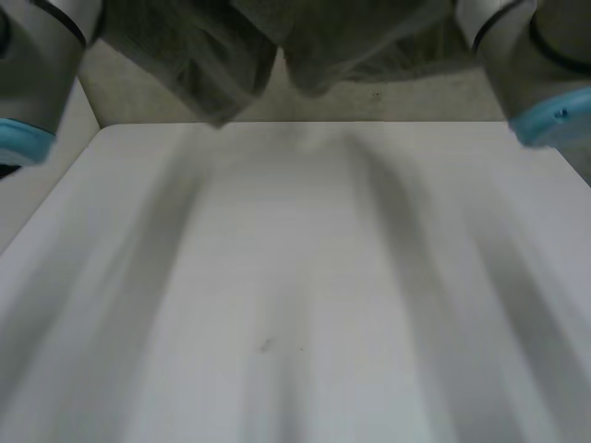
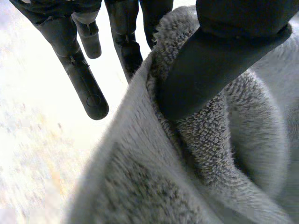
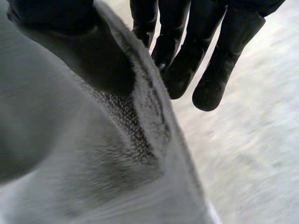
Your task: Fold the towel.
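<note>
The grey terry towel hangs lifted above the far edge of the table, between my two arms. In the left wrist view my left hand pinches a bunched edge of the towel under its thumb, with the fingers reaching past the cloth on the other side. In the right wrist view my right hand presses its thumb onto the hem of the towel, and its fingers curl down beyond that edge. Both hands are shut on the towel.
The white table spreads out below the raised towel. My left arm and right arm stand high at either side of the table's far edge. A grey wall lies beyond that edge.
</note>
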Robot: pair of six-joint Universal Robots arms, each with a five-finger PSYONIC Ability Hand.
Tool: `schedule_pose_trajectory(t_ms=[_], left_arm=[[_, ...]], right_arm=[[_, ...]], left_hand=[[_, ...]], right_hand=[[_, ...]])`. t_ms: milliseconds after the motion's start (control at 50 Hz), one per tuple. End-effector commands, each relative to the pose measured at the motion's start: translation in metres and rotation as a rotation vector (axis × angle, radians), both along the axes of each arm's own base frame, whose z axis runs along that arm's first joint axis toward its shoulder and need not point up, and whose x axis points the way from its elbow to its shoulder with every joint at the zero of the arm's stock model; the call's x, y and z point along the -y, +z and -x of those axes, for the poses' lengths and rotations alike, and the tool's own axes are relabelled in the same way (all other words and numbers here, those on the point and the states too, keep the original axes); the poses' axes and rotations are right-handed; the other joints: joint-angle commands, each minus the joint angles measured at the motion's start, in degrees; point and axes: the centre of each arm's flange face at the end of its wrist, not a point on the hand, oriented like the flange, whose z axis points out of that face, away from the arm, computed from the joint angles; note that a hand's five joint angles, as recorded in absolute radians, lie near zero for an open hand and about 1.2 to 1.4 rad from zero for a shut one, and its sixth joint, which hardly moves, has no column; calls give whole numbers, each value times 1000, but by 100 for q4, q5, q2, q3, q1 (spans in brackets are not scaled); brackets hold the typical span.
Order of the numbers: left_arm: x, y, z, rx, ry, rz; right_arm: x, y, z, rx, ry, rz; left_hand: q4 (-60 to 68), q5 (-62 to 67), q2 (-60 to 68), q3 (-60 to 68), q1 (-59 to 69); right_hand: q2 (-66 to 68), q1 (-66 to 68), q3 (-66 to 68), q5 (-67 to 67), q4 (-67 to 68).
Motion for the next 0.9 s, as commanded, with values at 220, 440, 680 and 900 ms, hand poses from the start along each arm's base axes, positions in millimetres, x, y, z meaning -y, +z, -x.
schedule_pose_trajectory(t_ms=[220,440,680,900], left_arm=[[-18,-266,-5,296,-4,-687],[-29,-270,-16,325,11,-715],[-48,-254,-29,316,26,-699],[-52,-261,-30,325,24,-715]], right_arm=[[-53,-250,0,-662,185,-563],[-58,-260,29,-630,75,-633],[-43,-225,84,-291,-94,-782],[-68,-241,102,-203,-131,-836]], left_hand=[[1022,1162,1023,6920,1239],[1022,1162,1023,6920,1239],[974,1114,975,6872,1191],[-540,-400,-540,5358,-323]], right_hand=[[349,343,327,355,318],[-4557,-4562,-4578,-4550,-4588],[-5482,-5488,-5504,-5476,-5514],[-5331,-5337,-5353,-5325,-5363]])
